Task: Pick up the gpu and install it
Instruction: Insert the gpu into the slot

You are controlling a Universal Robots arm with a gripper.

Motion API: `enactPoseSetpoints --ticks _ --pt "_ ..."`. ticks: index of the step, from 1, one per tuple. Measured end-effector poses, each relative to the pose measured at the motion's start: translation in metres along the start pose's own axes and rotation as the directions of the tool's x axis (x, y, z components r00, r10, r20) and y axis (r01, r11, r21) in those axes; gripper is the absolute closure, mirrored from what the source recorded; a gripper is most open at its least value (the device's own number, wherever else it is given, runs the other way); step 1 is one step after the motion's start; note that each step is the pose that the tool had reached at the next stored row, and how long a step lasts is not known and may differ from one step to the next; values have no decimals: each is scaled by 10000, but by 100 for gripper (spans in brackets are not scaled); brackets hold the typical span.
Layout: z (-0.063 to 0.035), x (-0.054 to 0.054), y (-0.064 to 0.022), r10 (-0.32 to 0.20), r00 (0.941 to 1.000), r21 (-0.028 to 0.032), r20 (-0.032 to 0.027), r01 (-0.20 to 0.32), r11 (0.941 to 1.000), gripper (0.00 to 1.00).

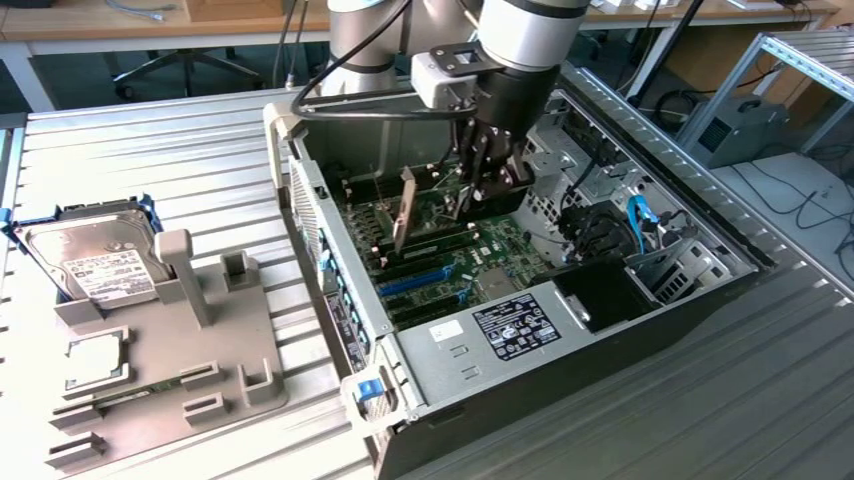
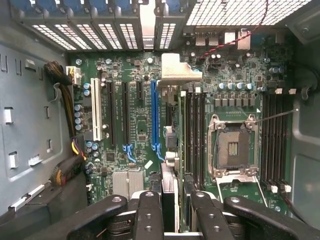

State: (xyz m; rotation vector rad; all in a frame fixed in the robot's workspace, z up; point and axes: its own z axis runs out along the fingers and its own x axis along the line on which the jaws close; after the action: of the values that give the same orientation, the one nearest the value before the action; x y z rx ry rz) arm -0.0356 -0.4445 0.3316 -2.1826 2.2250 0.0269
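The gpu (image 1: 404, 215) stands on edge inside the open computer case (image 1: 310, 190), its tan-brown side facing the exterior view's left. My gripper (image 1: 470, 205) reaches down into the case and is shut on the card's upper edge. In the wrist view the gpu (image 2: 170, 180) runs edge-on between my two black fingers (image 2: 150, 212), out to its silver bracket (image 2: 180, 67) at the case's rear wall. It sits just beside the blue slot (image 2: 154, 120) on the motherboard (image 2: 137, 125). Whether it is seated in a slot I cannot tell.
A grey fixture (image 1: 174, 340) on the ribbed metal table holds a silver hard drive (image 1: 94, 255) at the exterior view's left. Inside the case are the CPU socket (image 2: 232, 147), memory slots (image 2: 192, 135), cable bundles (image 2: 70, 165) and the power supply (image 1: 514, 325).
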Motion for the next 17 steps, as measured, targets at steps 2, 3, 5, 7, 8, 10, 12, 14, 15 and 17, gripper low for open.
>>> enactPoseSetpoints --ticks 2,3,5,7,8,10,12,14,15,17 --pt "4 10 10 0 10000 0 0 0 10000 73" --pt "5 13 14 0 10000 0 1 0 10000 73" --pt "9 22 21 -1 10000 0 0 1 10000 73" --pt "12 29 29 0 10000 0 1 0 10000 73" --pt "14 32 33 0 10000 0 -1 0 10000 73" --pt "20 38 38 -1 10000 1 2 1 10000 73" --pt "25 43 42 -1 10000 0 1 1 10000 73" --pt "31 47 44 -1 10000 0 -2 1 10000 73" --pt "35 47 44 -1 10000 -1 -1 1 10000 73" --pt "46 47 45 0 10000 0 0 0 10000 73"
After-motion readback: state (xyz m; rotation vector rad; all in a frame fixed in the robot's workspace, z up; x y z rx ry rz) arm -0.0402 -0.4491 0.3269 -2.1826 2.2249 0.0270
